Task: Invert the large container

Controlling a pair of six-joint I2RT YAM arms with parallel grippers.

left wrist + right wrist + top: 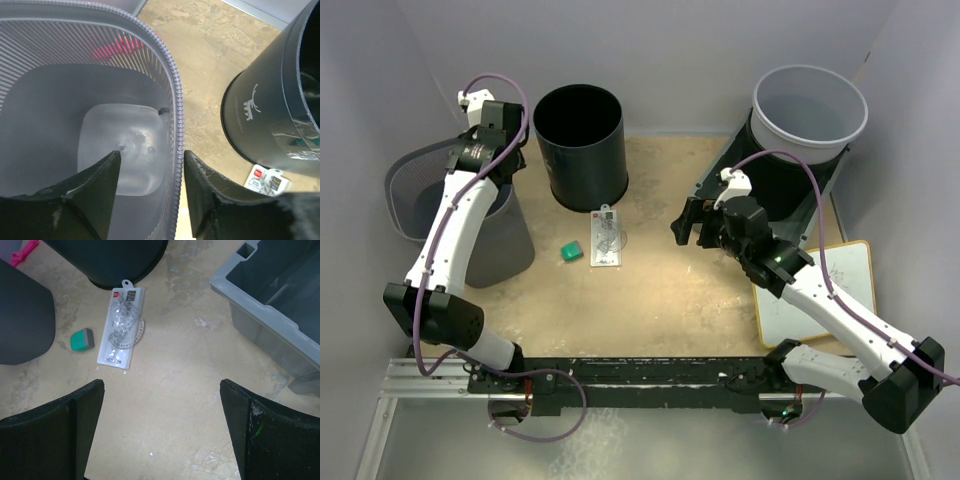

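Note:
The large container is a grey ribbed bin (pixel 408 190) standing upright at the table's left, its mouth facing up. In the left wrist view I look down into the bin (pixel 75 100). My left gripper (pixel 153 155) straddles its right rim (pixel 173 100): one finger (pixel 102 185) is inside, a little off the wall, and the other finger (pixel 205 190) is outside, close against the rim. The jaws are open, with a gap still showing. In the top view the left gripper (pixel 506 192) sits over the bin's right edge. My right gripper (pixel 698 228) hovers open over bare table (pixel 161 387), holding nothing.
A tall black cylinder (pixel 580 145) stands just right of the bin, close to the left gripper (pixel 260 115). A ruler pack (pixel 606 237) and a green eraser (pixel 571 251) lie before it. A white bucket (pixel 809 110) sits on a dark crate (pixel 270 305) at back right. A whiteboard (pixel 820 290) lies at right.

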